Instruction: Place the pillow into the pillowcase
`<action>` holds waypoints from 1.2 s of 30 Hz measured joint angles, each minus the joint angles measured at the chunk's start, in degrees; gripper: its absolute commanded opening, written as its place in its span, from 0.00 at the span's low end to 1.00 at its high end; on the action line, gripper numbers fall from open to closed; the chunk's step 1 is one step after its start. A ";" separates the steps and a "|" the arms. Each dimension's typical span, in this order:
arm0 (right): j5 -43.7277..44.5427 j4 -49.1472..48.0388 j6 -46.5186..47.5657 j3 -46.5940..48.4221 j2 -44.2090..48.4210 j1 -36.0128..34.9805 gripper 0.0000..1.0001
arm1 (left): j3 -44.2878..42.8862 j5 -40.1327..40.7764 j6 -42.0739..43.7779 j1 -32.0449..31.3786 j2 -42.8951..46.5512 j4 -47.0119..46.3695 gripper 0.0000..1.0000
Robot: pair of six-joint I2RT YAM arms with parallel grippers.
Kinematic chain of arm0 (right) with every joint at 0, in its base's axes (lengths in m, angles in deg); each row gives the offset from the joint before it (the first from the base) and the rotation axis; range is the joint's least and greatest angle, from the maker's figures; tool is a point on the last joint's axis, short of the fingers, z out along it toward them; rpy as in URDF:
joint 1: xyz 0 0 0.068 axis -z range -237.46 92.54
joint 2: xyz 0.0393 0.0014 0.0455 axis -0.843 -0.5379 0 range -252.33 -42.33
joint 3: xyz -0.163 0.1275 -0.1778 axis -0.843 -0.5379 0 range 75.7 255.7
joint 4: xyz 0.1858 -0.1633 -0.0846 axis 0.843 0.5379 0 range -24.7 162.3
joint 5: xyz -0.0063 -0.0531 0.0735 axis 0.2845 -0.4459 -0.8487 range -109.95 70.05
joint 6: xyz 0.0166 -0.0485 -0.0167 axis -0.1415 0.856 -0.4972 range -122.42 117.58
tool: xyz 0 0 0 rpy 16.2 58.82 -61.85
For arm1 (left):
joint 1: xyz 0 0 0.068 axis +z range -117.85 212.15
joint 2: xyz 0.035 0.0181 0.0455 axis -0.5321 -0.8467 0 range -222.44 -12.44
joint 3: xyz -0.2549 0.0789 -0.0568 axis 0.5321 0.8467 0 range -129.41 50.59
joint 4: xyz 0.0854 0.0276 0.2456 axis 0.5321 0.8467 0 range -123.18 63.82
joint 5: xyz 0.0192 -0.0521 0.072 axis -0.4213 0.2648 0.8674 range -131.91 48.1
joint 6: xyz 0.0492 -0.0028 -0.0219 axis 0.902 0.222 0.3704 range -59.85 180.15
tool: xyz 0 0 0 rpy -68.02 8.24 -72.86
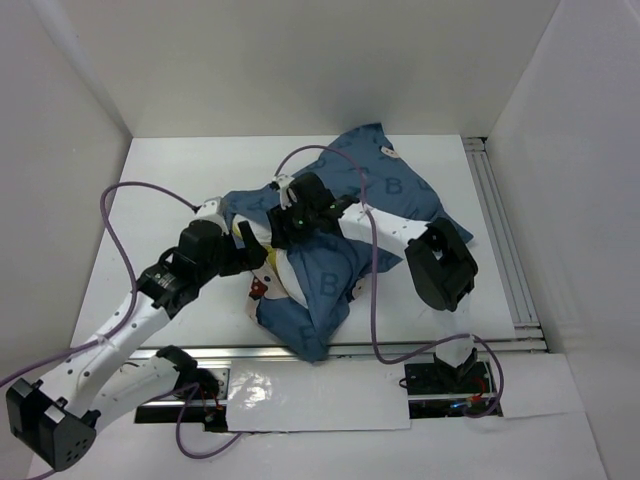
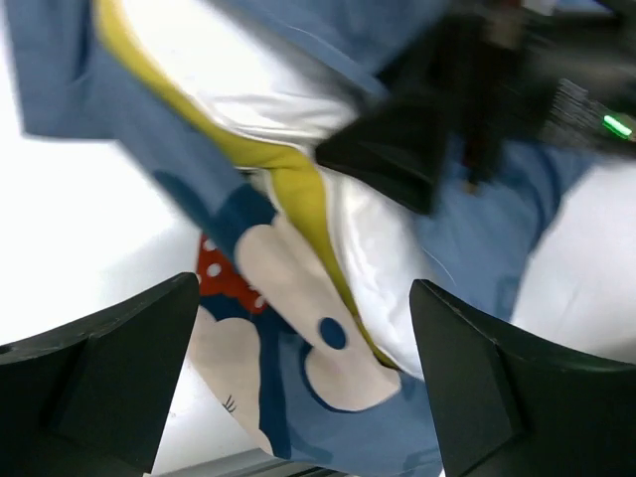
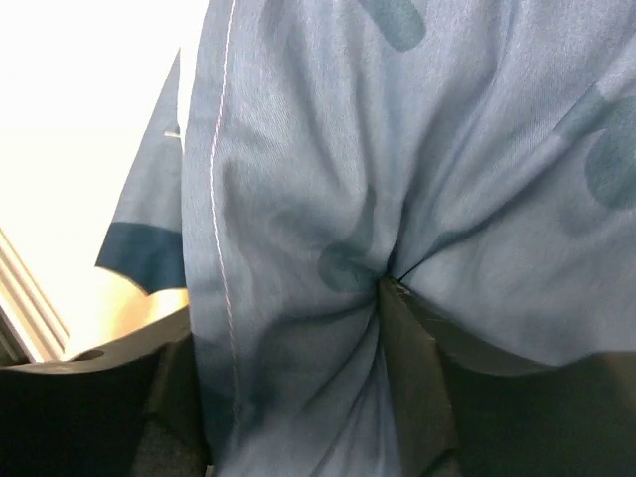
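Note:
The denim-blue pillowcase (image 1: 385,185) lies crumpled mid-table, reaching down to the front rail. The pillow (image 1: 278,268) shows as a small white and yellow patch at its left side, mostly covered by the blue fabric. My left gripper (image 1: 248,243) is open just left of that patch. In the left wrist view its jaws (image 2: 305,290) stand wide apart, facing the pillow's yellow edge (image 2: 298,189) and the pillowcase's mouse print with a red bow (image 2: 214,273). My right gripper (image 1: 300,215) is on top of the case, opening around a fold of pillowcase (image 3: 298,199), which bunches at its fingertip (image 3: 402,338).
A metal rail (image 1: 500,230) runs along the table's right side and another (image 1: 420,346) along the front edge. White walls enclose the table on three sides. Purple cables (image 1: 372,300) loop over the case and the arms.

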 measured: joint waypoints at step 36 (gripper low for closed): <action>16.44 3.98 11.30 14.45 -9.79 -7.17 0.00 | 6.10 7.32 -10.08 8.33 -5.16 -6.73 0.00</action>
